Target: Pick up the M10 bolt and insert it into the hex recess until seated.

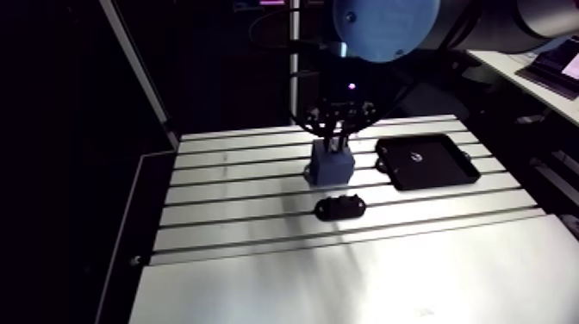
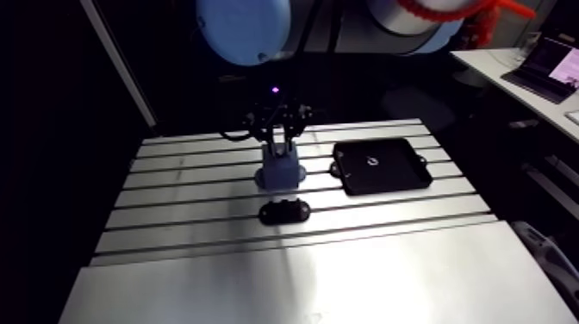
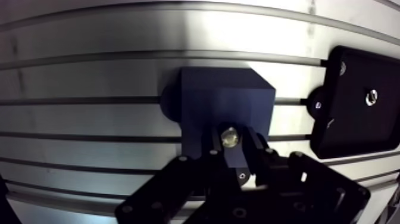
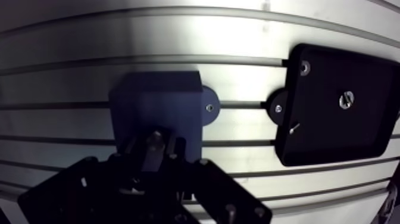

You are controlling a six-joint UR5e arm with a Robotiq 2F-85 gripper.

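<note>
My gripper (image 3: 229, 148) is shut on the M10 bolt (image 3: 230, 137); its bright metal end shows between the two dark fingers. The bolt hangs right over the near part of the blue block (image 3: 221, 98), which is fixed to the slotted table by round side tabs. In the arm view the gripper (image 1: 338, 142) stands upright directly on top of the blue block (image 1: 330, 165). The block's hex recess is hidden under the fingers and the bolt, so I cannot tell how deep the bolt sits.
A black tray (image 1: 448, 172) lies right of the block, with a small metal piece (image 4: 346, 99) in it. A low black fixture (image 1: 339, 208) sits on the table in front of the block. The slotted aluminium table (image 1: 241, 215) stretches out to the left and front.
</note>
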